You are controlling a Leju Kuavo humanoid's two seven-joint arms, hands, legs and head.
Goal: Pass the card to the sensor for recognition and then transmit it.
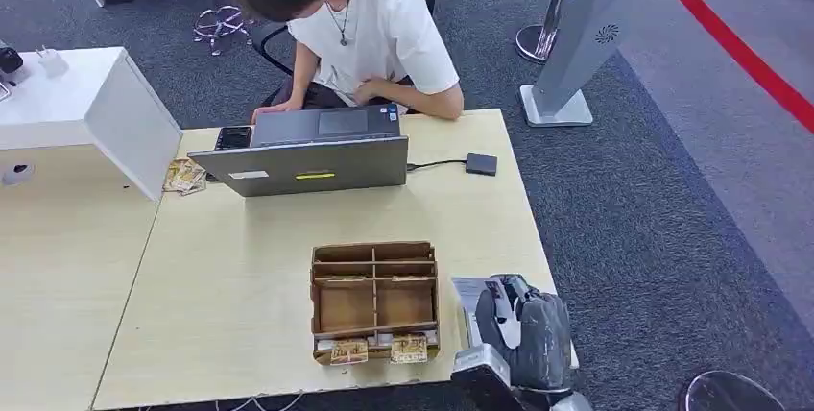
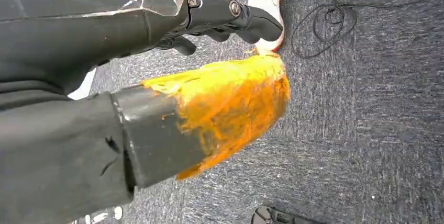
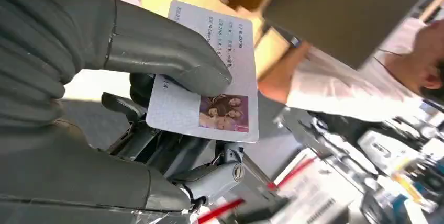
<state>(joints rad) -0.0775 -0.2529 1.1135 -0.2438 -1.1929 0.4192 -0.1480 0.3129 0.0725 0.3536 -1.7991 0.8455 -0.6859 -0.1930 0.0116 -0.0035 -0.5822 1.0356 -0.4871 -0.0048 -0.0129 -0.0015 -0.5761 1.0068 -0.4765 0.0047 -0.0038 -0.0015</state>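
Observation:
My right hand (image 1: 526, 334) hovers over the table's near right corner, beside the wooden organiser. In the right wrist view the thumb (image 3: 173, 59) and the fingers beneath pinch a white card (image 3: 220, 85) with printed text and a small group photo. A small black square sensor (image 1: 481, 163) lies on the far right of the table, wired to the laptop (image 1: 312, 154). My left hand (image 2: 157, 93) hangs over grey carpet holding nothing, its orange-smeared thumb (image 2: 235, 103) apart from the dark fingers (image 2: 235, 14).
A wooden divided organiser (image 1: 374, 301) stands at the table's near edge, with more cards in its front slot. A person in a white shirt (image 1: 384, 36) sits behind the laptop. A white sheet (image 1: 466, 291) lies by my right hand. Loose cards (image 1: 184, 176) lie at far left.

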